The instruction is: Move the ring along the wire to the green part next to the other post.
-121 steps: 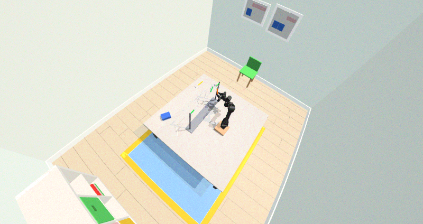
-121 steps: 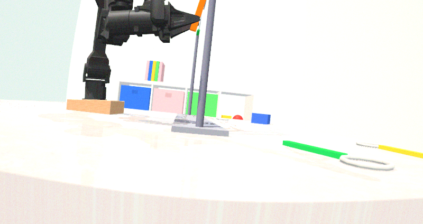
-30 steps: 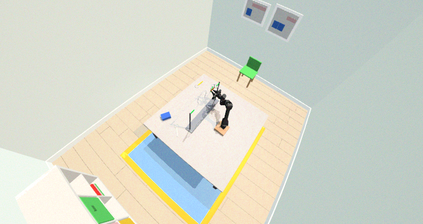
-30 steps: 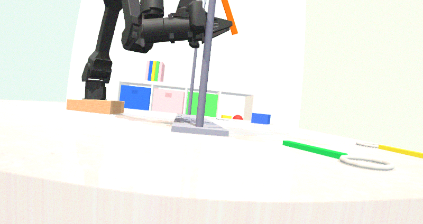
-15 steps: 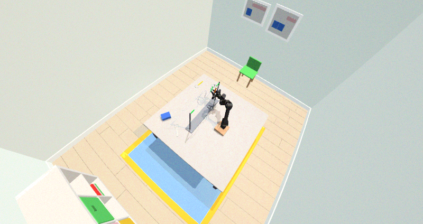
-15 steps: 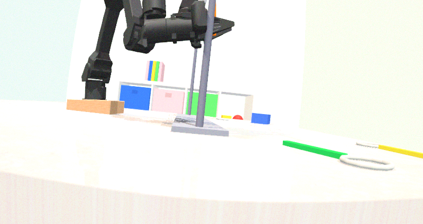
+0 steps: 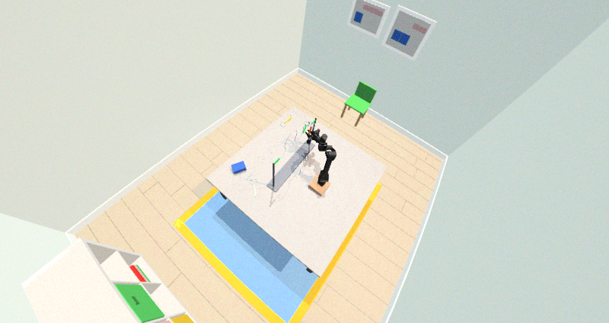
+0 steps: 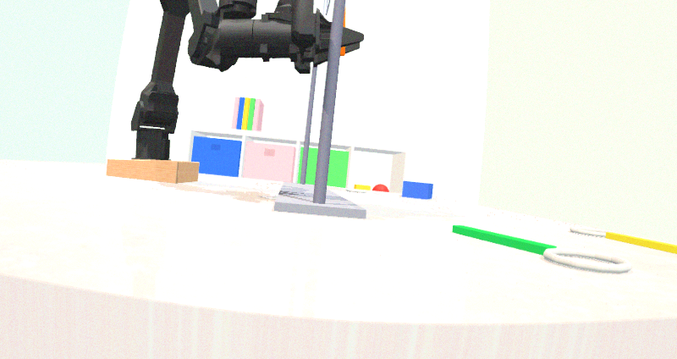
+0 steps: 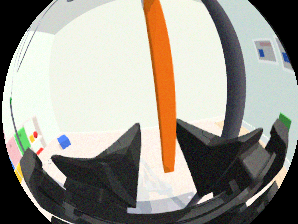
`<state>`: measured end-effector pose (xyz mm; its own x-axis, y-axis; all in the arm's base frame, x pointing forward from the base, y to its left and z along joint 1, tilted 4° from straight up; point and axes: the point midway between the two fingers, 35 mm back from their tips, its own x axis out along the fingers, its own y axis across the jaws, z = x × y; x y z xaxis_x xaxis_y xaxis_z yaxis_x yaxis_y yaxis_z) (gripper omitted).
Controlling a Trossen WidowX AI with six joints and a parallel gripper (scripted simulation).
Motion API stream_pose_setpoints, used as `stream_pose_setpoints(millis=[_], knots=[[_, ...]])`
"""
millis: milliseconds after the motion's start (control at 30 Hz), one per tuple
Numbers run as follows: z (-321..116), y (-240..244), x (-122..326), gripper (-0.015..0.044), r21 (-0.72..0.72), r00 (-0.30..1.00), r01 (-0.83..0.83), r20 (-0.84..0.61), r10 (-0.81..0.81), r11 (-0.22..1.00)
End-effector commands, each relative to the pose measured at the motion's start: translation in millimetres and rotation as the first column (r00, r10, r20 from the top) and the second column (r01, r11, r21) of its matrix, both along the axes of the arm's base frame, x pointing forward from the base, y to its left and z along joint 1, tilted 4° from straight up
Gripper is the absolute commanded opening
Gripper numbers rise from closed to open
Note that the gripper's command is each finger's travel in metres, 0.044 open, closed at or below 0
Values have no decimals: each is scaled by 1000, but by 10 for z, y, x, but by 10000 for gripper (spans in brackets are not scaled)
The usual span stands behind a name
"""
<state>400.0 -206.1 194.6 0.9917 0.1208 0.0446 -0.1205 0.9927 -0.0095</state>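
Observation:
The orange handle hangs down beside the near post, which stands at the far end of the base in the top view. My gripper is partly open, with the handle's lower part between its fingers and a gap on the left finger's side. The handle's ring is mostly cut off or too small to make out. A green wire part is at this post; the other green part is at the other post.
The posts stand on a grey base. The thin wire loops at the wrist view's left. A green-handled ring, a yellow-handled ring and a blue block lie on the table.

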Motion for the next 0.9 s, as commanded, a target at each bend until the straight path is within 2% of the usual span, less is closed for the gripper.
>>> stream_pose_setpoints(millis=[0, 867], knots=[[-17, 9, -76, 160, 0, 999, -3, -36, 3, 1000], [-24, 17, -130, 160, 2, 998, -4, -62, 4, 1000]])
